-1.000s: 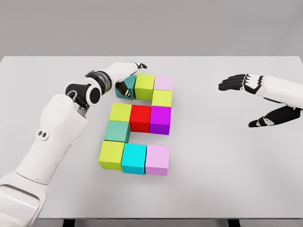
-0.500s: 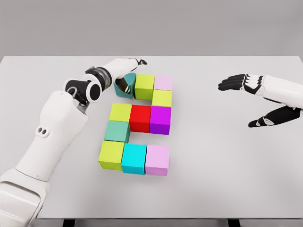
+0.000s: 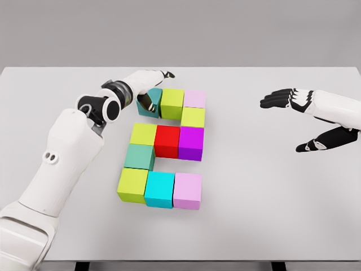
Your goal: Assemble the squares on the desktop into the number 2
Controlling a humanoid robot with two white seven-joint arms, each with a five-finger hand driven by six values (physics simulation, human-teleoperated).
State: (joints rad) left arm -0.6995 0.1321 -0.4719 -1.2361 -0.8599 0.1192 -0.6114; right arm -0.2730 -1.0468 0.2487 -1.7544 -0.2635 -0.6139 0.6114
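While the right robot hand hangs open, the left robot hand is over the teal cube.

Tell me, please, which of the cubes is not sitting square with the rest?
The dark teal cube at the top-left end, beside the left hand; it is tilted, while the others lie flat and aligned.

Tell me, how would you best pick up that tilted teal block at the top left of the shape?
Probably by the teal block's near and far faces, coming from above-left. It sits twisted against the lime block on its right, so that side is blocked. The left hand is already over it.
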